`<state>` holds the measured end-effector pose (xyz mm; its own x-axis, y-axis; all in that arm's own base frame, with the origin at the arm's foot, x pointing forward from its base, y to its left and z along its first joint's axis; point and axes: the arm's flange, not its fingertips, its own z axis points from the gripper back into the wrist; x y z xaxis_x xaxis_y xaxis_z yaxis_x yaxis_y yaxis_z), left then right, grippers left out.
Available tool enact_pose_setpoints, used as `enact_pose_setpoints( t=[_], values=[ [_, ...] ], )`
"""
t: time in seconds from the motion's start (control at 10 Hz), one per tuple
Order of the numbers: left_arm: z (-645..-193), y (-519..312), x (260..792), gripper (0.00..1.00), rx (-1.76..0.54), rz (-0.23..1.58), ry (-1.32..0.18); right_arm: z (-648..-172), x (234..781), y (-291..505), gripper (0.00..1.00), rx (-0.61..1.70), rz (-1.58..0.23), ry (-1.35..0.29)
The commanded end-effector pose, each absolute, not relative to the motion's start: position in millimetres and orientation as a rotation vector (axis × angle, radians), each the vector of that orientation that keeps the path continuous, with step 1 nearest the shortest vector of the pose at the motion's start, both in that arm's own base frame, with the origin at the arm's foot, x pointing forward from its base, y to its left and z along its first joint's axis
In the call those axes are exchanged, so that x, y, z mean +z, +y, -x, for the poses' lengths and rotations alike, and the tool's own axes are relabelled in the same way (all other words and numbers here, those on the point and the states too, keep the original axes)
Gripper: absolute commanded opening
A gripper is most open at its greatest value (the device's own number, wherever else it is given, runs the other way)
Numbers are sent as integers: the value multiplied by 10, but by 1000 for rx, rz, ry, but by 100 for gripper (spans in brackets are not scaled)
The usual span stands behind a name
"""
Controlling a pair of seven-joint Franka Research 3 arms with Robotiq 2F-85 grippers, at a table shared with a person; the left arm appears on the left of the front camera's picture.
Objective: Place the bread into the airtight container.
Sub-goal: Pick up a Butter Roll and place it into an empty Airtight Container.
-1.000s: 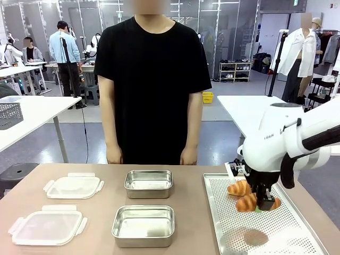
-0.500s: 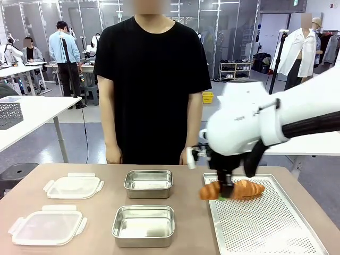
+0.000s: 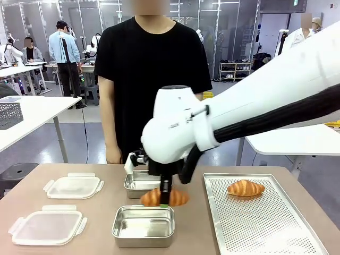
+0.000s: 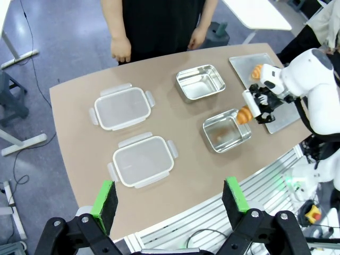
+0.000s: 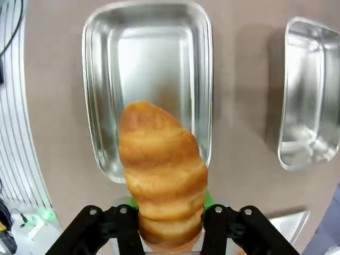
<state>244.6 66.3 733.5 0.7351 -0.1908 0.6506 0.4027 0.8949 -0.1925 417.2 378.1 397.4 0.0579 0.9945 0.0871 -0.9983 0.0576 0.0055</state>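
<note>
- Bread (image 3: 154, 197): lower centre, aloft, clamped at its middle in right pincer (image 3: 164, 201), over far rim of near container (image 3: 143, 227).
- Left pincer (image 4: 169, 194): apart, empty, high above bench (image 4: 71, 143).
- Risk: release here likely lands one end on rim, bread tips out toward far container (image 3: 149, 180).
- Room: near container empty; container rims close together; lids (image 3: 48, 227) well left.
</note>
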Motion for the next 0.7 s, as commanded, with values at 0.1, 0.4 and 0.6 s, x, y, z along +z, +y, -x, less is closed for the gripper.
enact_pose_setpoints(
  t=[0.1, 0.4, 0.6],
  values=[
    [-2444, 667, 7358, 100, -343, 329, -672, -4233, 3795, 4230, 40, 1466, -61, -52],
    [-2444, 667, 7358, 100, -343, 329, -672, -4232, 3553, 4417, 40, 1439, -87, -22],
    [-2444, 667, 7358, 100, -343, 329, -672, -4170, 3419, 4433, 40, 1451, -79, 12]
  ],
)
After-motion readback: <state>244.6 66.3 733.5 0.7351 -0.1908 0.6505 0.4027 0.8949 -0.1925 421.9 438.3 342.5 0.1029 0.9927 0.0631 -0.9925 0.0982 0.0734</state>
